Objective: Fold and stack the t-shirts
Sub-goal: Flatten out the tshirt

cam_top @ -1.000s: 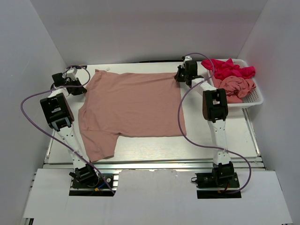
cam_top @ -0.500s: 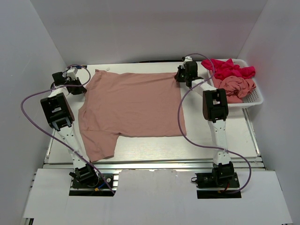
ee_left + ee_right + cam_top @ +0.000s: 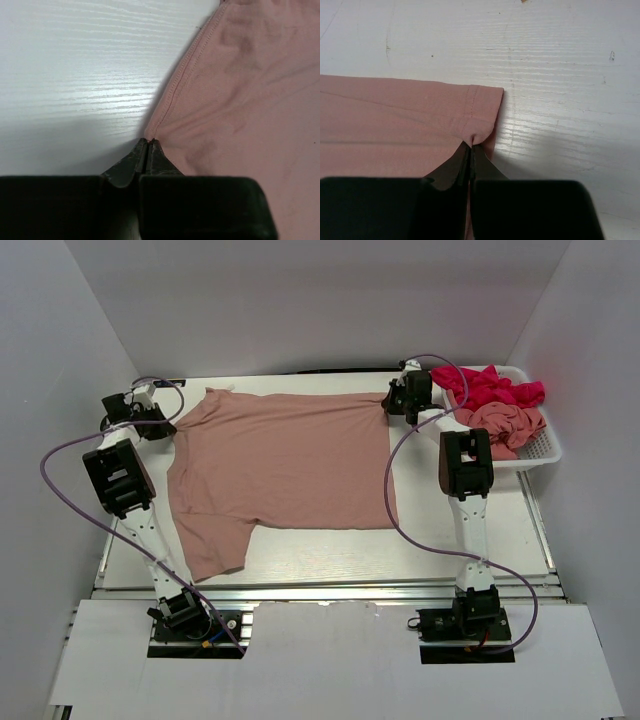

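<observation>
Now the left gripper [image 3: 148,142] and right gripper [image 3: 471,145], clamped on the salmon-pink t-shirt [image 3: 285,460], are drawing apart, stretching it flat for folding.

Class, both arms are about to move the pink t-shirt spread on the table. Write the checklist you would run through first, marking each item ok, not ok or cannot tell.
1. Left gripper shut on the spread t-shirt edge: ok.
2. Right gripper shut on its hem corner: ok.
3. Shirt lying flat on the table: ok.
4. Purple cable clear of the cloth: not ok, it crosses the shirt's right edge in the top view.
5. Pinches deep enough to hold: cannot tell.
</observation>
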